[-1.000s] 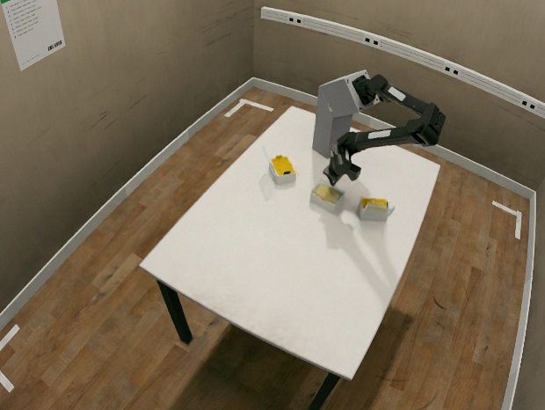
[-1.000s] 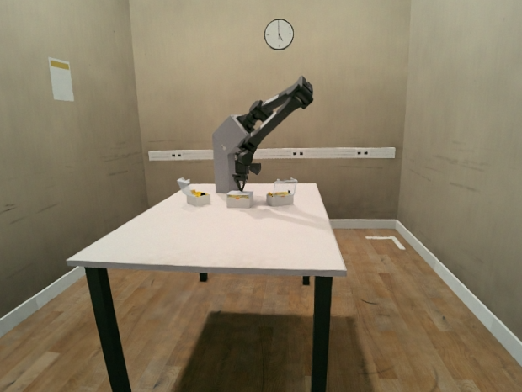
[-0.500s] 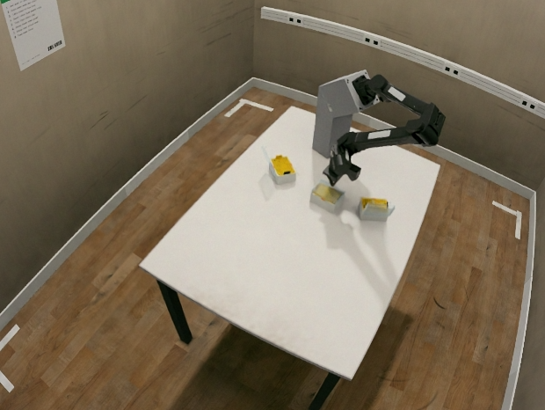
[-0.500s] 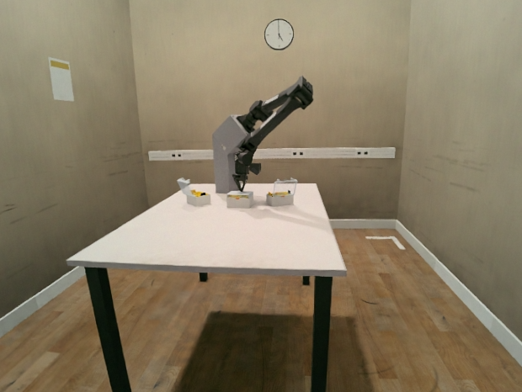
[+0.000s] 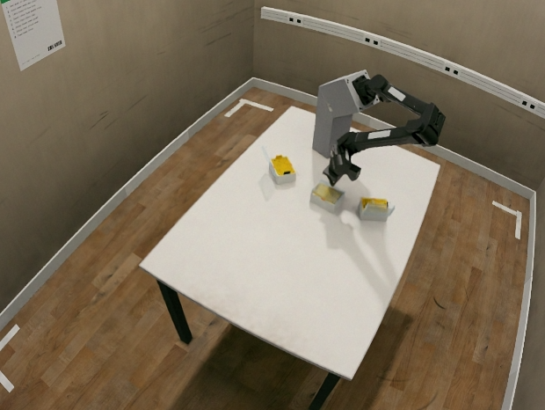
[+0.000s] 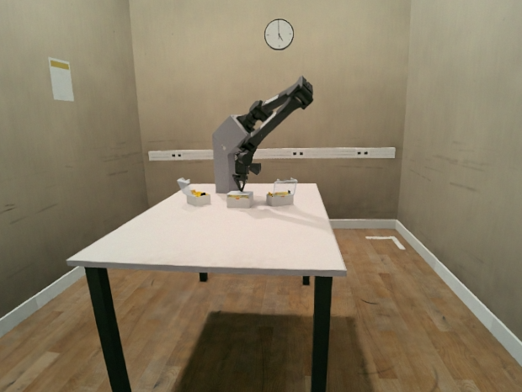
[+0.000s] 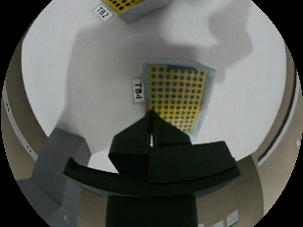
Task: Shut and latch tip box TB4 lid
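The tip box TB4 (image 5: 326, 196) (image 6: 239, 199) (image 7: 178, 93) is the middle one of three grey boxes with yellow tip racks on the white table (image 5: 264, 246) (image 6: 219, 235). Its clear lid lies down over the rack. I cannot tell whether it is latched. My gripper (image 5: 330, 180) (image 6: 242, 188) (image 7: 151, 114) is shut and empty. It points down with its tips at the lid's edge on the arm's side of the box. The box stands flat.
The left box (image 5: 282, 169) (image 6: 198, 198) has its lid (image 5: 265, 154) (image 6: 183, 183) up. The right box (image 5: 374, 208) (image 6: 279, 198) has its lid (image 6: 284, 185) up too. The grey arm pedestal (image 5: 332, 114) (image 6: 223, 160) stands behind.
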`<state>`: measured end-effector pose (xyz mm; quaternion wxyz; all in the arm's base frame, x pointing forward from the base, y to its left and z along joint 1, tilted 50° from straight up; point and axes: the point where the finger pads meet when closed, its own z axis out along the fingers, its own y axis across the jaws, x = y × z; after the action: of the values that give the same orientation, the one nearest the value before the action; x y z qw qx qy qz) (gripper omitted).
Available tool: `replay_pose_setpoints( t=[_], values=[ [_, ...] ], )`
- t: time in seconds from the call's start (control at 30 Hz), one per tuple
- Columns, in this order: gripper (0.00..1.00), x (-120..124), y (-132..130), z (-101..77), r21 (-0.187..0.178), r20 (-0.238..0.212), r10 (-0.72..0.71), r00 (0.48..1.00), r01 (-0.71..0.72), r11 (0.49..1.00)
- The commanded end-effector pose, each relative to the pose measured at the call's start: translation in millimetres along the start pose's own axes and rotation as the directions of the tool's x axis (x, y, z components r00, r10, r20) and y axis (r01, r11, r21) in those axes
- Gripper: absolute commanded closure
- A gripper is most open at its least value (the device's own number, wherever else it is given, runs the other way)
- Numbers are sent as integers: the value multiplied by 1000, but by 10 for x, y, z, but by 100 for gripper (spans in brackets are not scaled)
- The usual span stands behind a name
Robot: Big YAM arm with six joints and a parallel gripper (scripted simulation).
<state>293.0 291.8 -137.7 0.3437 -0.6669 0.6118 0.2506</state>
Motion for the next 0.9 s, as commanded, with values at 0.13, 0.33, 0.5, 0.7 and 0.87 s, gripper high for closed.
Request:
replay_pose_setpoints(
  t=[0.13, 0.33, 0.5, 0.7, 0.87],
  values=[
    [100, 46, 62, -144, 4, -7, 10, 1000, -10, 1000],
    [100, 45, 63, -239, 2, -8, 12, 1000, -12, 1000],
    [100, 42, 60, -288, 2, -7, 12, 1000, -12, 1000],
    [100, 37, 53, -383, 3, -6, 11, 1000, -11, 1000],
    [100, 32, 47, -463, 3, -6, 10, 1000, -10, 1000]
  ],
)
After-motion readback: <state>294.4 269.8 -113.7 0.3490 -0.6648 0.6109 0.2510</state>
